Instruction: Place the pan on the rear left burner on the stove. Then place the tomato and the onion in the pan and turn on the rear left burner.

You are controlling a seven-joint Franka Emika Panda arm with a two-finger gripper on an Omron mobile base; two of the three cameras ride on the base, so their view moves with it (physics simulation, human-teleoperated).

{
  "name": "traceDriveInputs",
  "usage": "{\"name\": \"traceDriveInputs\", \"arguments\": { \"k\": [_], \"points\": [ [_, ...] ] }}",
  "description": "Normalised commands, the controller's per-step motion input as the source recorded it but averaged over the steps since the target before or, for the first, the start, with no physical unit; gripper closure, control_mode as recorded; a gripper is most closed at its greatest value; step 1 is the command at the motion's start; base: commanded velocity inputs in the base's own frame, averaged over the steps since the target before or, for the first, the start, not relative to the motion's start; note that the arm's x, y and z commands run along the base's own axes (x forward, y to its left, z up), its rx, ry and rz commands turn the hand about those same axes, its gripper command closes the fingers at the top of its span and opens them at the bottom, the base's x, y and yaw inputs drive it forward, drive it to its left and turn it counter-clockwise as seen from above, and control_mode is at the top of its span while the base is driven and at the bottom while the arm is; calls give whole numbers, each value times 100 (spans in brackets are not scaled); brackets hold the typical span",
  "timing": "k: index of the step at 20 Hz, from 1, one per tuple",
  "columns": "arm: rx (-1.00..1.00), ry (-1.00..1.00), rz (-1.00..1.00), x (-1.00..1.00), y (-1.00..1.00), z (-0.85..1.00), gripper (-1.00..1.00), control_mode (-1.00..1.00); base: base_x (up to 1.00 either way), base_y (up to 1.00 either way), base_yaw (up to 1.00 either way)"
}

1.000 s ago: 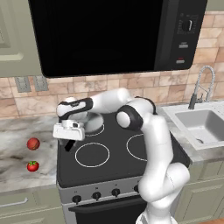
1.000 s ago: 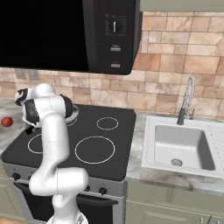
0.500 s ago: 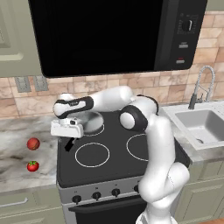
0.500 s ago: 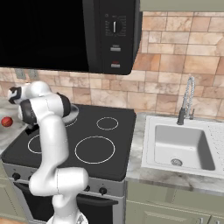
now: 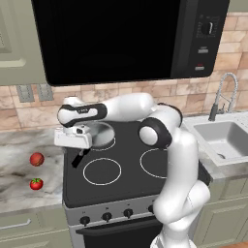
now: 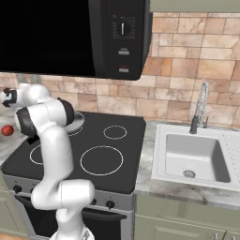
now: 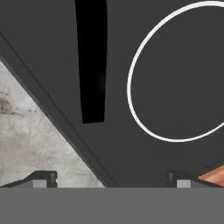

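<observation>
Metal pan [image 5: 100, 134]: small, round, shiny grey, black handle [image 7: 92, 61]; likely rigid, light; best gripped mid-handle.
Gripper [image 7: 111, 177]: spread wide, empty.

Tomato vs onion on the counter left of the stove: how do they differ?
The tomato has a green leafy stem on top; the onion is a plain smooth ball with no green. The tomato looks slightly smaller than the onion. The tomato lies nearer the counter's front edge, the onion farther back toward the wall. Shared: both are red, round, and rest apart on the marbled counter left of the stove, neither in the pan.
</observation>
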Motion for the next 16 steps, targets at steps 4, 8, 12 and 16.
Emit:
{"name": "traceDriveInputs", "arguments": {
  "k": [4,8,12,16],
  "points": [
    [0,-5,0,-14,3,17,-100,-100,0,0,0],
    [0,-9,0,0,16,17,-100,-100,0,0,0],
    [-1,-13,0,0,28,22,-100,-100,0,0,0],
    [-2,-10,2,0,28,20,-100,-100,0,0,0]
  ]
}}
